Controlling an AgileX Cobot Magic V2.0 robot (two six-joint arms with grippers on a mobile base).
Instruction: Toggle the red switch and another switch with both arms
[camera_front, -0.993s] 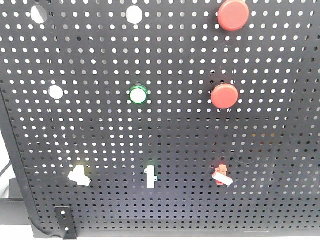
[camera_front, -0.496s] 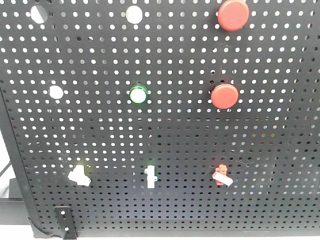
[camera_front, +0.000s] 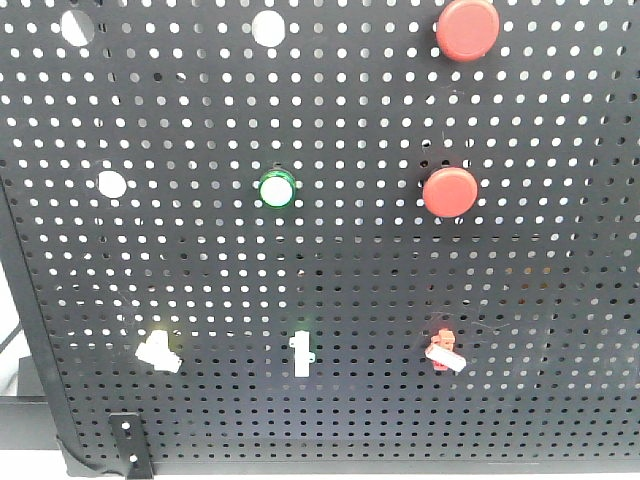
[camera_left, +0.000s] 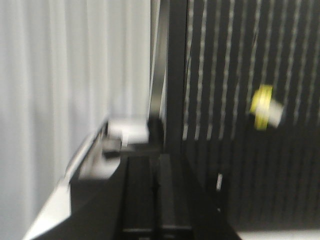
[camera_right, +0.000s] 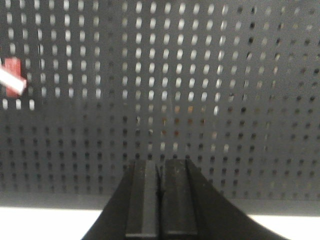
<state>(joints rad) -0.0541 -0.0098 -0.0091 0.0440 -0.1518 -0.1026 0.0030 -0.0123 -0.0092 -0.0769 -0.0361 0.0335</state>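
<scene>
The red switch (camera_front: 443, 352) sits low on the right of the black pegboard (camera_front: 350, 270), its white lever slanting down to the right. In the right wrist view the red switch (camera_right: 12, 77) is at the far left edge, well left of and above my right gripper (camera_right: 160, 162), which is shut and empty. The other switch (camera_front: 160, 349), pale yellow with a white lever, sits low on the left. The blurred left wrist view shows this yellow switch (camera_left: 265, 107) up and to the right of my left gripper (camera_left: 158, 159), shut with nothing held. Neither arm shows in the front view.
An upright white toggle on a green base (camera_front: 301, 351) stands between the two switches. A green-ringed button (camera_front: 276, 189) and two big red push buttons (camera_front: 449, 191) (camera_front: 467, 27) sit higher up. The board's left frame post (camera_left: 175, 75) rises just beyond my left gripper.
</scene>
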